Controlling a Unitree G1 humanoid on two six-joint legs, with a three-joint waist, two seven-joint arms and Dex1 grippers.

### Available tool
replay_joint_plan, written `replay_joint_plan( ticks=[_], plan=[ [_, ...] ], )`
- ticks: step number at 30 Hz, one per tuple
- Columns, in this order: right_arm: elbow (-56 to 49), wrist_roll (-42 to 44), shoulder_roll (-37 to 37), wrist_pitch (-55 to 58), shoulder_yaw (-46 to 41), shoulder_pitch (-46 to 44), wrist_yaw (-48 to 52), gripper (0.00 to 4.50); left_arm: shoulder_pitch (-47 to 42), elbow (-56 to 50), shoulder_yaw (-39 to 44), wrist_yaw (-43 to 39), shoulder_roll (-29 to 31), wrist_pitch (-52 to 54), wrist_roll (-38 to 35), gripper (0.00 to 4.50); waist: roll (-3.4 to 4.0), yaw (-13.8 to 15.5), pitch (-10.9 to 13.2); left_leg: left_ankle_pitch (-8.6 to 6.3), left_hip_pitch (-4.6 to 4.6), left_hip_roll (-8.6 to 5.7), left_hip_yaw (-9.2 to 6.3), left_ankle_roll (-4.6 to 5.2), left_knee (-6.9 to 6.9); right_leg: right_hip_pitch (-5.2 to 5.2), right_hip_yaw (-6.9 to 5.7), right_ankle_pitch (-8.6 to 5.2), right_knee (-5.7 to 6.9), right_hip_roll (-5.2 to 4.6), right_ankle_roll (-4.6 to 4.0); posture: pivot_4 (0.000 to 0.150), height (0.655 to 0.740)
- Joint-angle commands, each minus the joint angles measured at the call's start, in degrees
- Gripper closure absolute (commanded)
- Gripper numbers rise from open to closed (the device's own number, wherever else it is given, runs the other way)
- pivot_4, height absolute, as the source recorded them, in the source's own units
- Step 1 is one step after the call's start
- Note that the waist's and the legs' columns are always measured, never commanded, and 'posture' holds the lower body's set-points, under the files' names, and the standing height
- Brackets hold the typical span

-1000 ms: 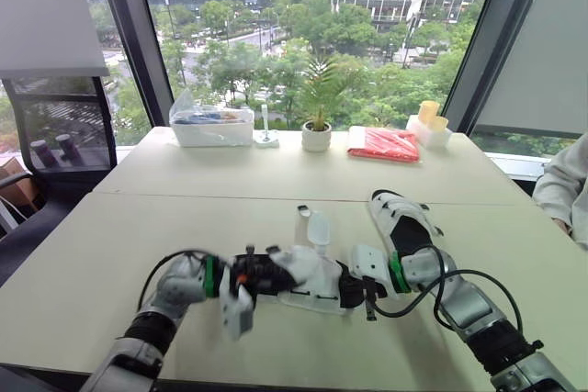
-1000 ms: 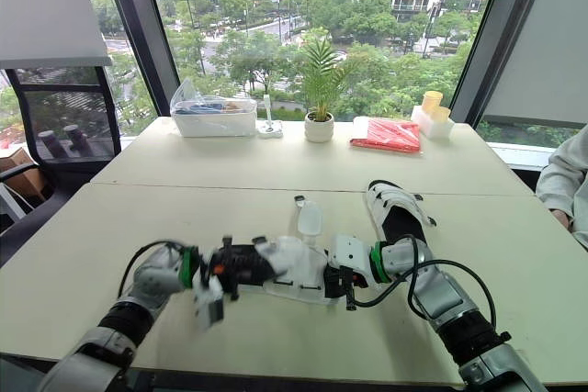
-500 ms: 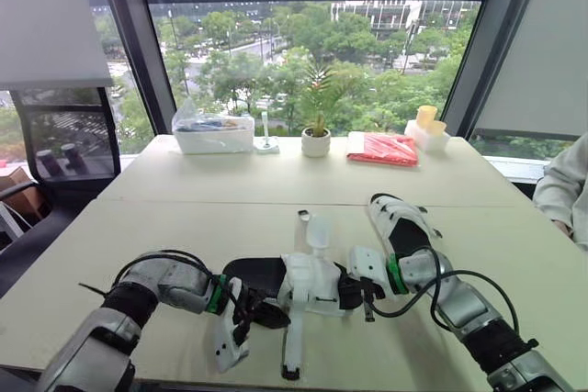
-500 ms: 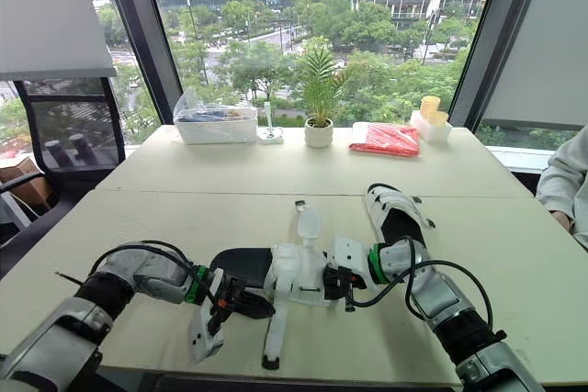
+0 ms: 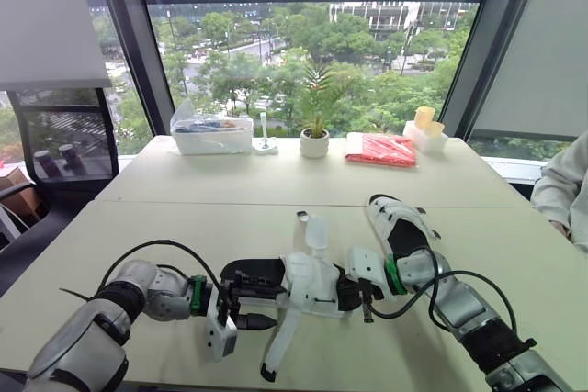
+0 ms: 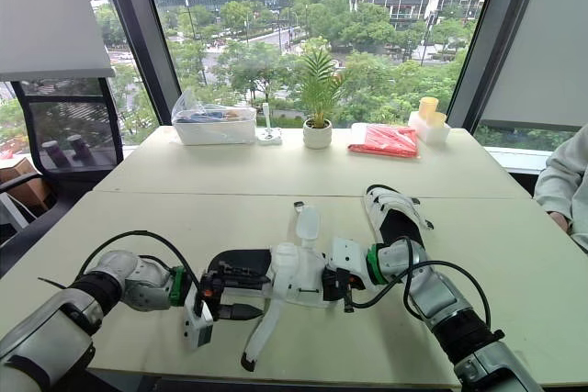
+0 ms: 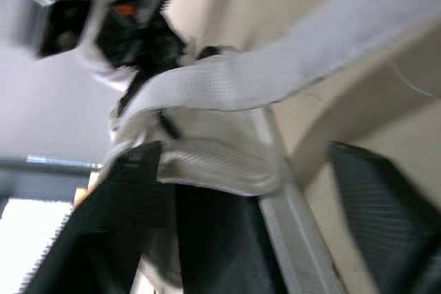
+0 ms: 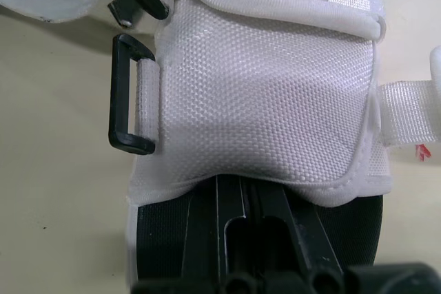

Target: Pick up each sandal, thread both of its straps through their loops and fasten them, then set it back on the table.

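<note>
Pinching sandal in right jaws near desk front edge; holding left jaws spread at its other end; strap trailing loose.

We find the middle of the near table crowded: the near sandal lies between the left gripper and the right gripper, its loose strap trailing toward the near edge, with the second sandal just behind the right arm. Bare tabletop lies open to our left. Along the window stand a bin, a potted plant and a red packet, and a person's sleeve borders the right.
</note>
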Motion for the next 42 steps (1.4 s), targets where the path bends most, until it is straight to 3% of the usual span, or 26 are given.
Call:
replay_joint_plan(
  ticks=[1, 3, 6, 10, 12, 14, 17, 20, 28, 35, 39, 42],
  plan=[
    [2.22, -2.37, 0.03, 1.26, 1.73, 1.0, -0.16, 4.5, -0.65, 16.3, 0.9, -13.15, -3.7, -2.14, -10.06, 0.2, 0.0, 0.0, 0.01, 0.0, -0.01, 0.0, 0.01, 0.0, 0.0, -0.01, -0.01, 0.0, 0.0, -0.01, 0.0, 0.15, 0.7374],
    [2.19, -2.4, -0.04, 1.31, 1.75, 1.04, -0.06, 4.5, -3.72, 28.8, 10.0, -24.48, -6.69, -2.14, -11.23, 0.2, 0.01, 0.11, 0.0, 0.0, 0.0, 0.0, 0.0, 0.0, 0.0, -0.01, -0.09, -0.01, 0.0, -0.02, -0.01, 0.15, 0.7374],
    [2.24, -2.51, -0.15, 1.25, 1.79, 0.95, 0.23, 4.5, -12.92, 52.37, 31.28, -46.15, -7.64, 0.27, -10.14, 0.2, -0.25, 0.2, 0.09, 0.04, 0.06, -0.04, -0.2, 0.06, 0.24, 0.07, -0.58, 0.01, -0.05, 0.06, -0.05, 0.15, 0.7374],
    [2.43, -2.44, -0.05, 1.29, 1.84, 0.67, 0.38, 4.5, -16.76, 55.6, 58.57, -84.93, -4.94, 25.99, -22.61, 0.2, -0.14, -0.13, 0.18, 0.05, -0.07, -0.09, -0.21, 0.07, 0.16, 0.06, -1.04, 0.02, 0.02, 0.04, -0.11, 0.15, 0.7374],
    [2.59, -2.48, 0.04, 1.18, 1.87, 0.6, 0.57, 4.5, -19.51, 55.6, 65.0, -98.36, -2.94, 43.46, -27.79, 0.2, -0.2, -0.19, 0.25, 0.05, -0.11, -0.07, -0.28, 0.07, 0.08, 0.01, -1.18, -0.03, 0.08, 0.1, -0.19, 0.15, 0.7374],
    [2.8, -2.49, 0.07, 0.95, 1.96, 0.55, 0.71, 4.5, -21.92, 55.6, 67.3, -105.6, -1.09, 57.81, -29.69, 0.2, -0.29, -0.36, 0.35, 0.05, -0.33, -0.09, -0.34, 0.08, 0.07, -0.19, -1.24, -0.04, 0.15, 0.14, -0.19, 0.15, 0.7374],
    [3.13, -2.52, 0.11, 0.61, 2.12, 0.44, 0.94, 4.5, -24.53, 55.6, 70.97, -106.98, 0.48, 74.59, -27.86, 0.2, -0.3, -0.53, 0.36, 0.06, -0.93, -0.11, -0.38, 0.08, 0.21, -0.77, -1.24, -0.03, 0.28, 0.15, -0.17, 0.15, 0.7374],
    [3.42, -2.61, 0.21, 0.36, 2.2, 0.23, 1.13, 4.5, -25.04, 55.6, 75.54, -106.98, 0.45, 83.11, -21.72, 0.2, -0.42, -0.51, 0.46, 0.06, -0.99, -0.11, -0.4, 0.08, 0.23, -0.85, -1.24, -0.03, 0.32, 0.15, -0.17, 0.15, 0.7374],
    [3.65, -2.83, 0.37, 0.33, 2.24, -0.09, 1.22, 4.5, -22.49, 55.6, 89.47, -106.98, -3.59, 88.23, -6.83, 0.2, -0.5, -0.33, 0.56, 0.07, -0.98, -0.04, -0.4, 0.05, 0.22, -0.88, -1.24, -0.03, 0.33, 0.1, -0.17, 0.15, 0.7374],
    [2.77, -2.82, 0.4, 0.96, 2.14, 0.36, 1.15, 4.5, -17.41, 55.6, 96.31, -106.98, -2.7, 90.35, 5.41, 0.2, -0.36, -0.26, 0.48, 0.07, -0.9, -0.03, -0.38, 0.04, 0.17, -0.82, -1.23, -0.03, 0.32, -0.01, -0.16, 0.15, 0.7374],
    [2.33, -2.67, 0.44, 1.26, 2.11, 0.62, 1.03, 4.5, -18.13, 55.6, 99.27, -106.98, -1.2, 88.8, 1.22, 0.2, -0.25, -0.28, 0.41, 0.07, -0.85, -0.03, -0.35, 0.04, 0.1, -0.83, -1.23, -0.03, 0.32, -0.05, -0.17, 0.15, 0.7374],
    [2.01, -2.61, 0.44, 1.34, 2.14, 0.96, 0.98, 4.5, -23.34, 55.6, 99.62, -103.72, -0.12, 83.89, -10.06, 0.2, -0.4, -0.21, 0.53, 0.07, -0.91, -0.03, -0.35, 0.04, 0.11, -0.9, -1.23, -0.03, 0.34, -0.06, -0.16, 0.15, 0.7374]
  ],
)
